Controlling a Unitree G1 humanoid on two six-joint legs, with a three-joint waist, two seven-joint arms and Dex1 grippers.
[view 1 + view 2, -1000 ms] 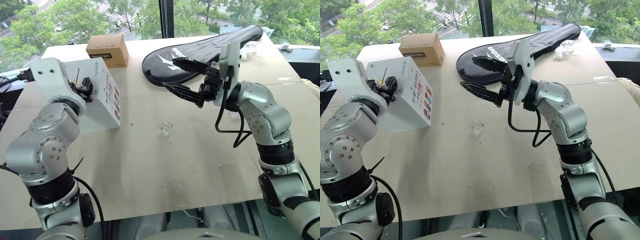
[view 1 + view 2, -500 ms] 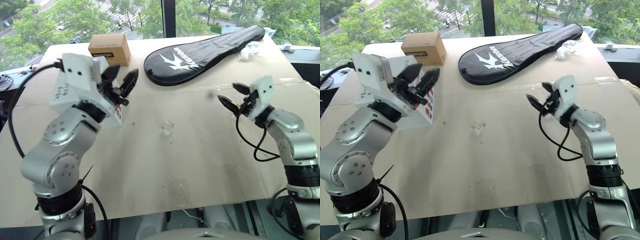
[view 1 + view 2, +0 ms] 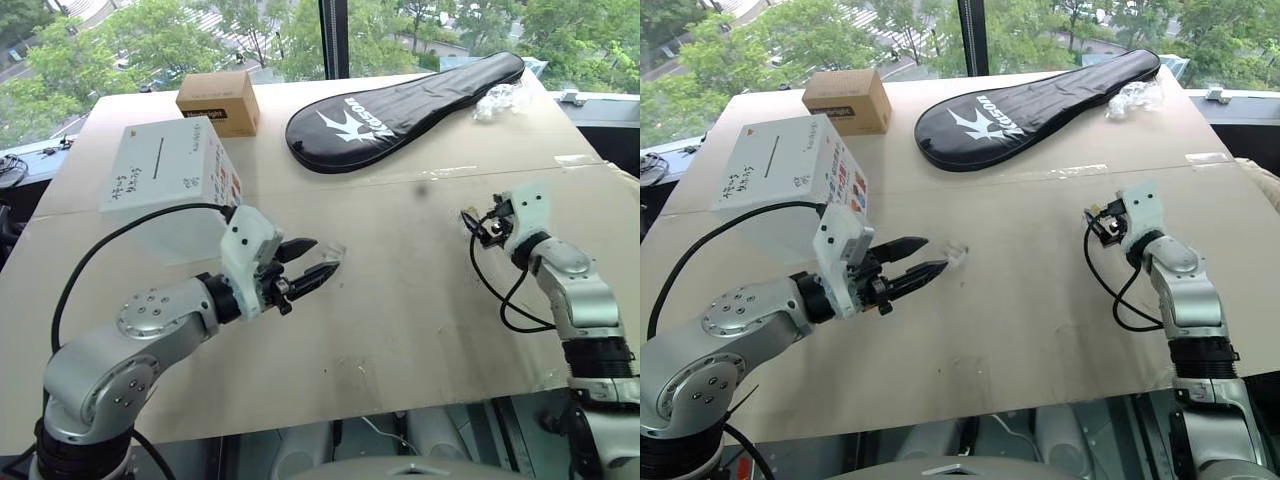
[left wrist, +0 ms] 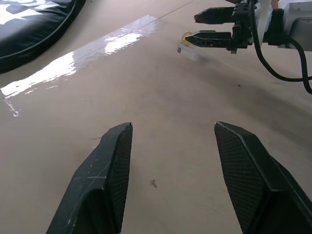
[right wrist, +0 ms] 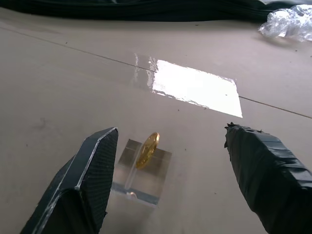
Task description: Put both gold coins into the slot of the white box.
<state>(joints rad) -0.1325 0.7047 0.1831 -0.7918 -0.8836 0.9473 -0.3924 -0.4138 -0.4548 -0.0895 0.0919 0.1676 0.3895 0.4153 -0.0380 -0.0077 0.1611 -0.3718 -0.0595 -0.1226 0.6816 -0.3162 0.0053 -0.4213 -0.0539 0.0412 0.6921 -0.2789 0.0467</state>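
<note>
The right gripper (image 5: 165,185) hovers low over the table (image 3: 400,300) with its two black fingers spread wide and nothing between them; just ahead of it a gold coin (image 5: 147,149) stands on edge in a small clear plastic stand (image 5: 141,178). The left gripper (image 3: 915,258) is likewise open and empty, its tips just beside another clear stand (image 3: 956,256) near the table's middle; no coin shows on it. The white box (image 3: 170,190) sits at the table's far left, handwritten face up, its slot (image 3: 160,156) a thin dark line on that face, well apart from the coin.

The step in hand looks like the right arm's pick; to do it well, the fingers should straddle the coin across its flat faces, above the stand's top edge, so the pads meet metal and not plastic; the coin sits nearer one finger, so centre first. Close gently and lift straight up, lest the light stand tip or ride along.
</note>
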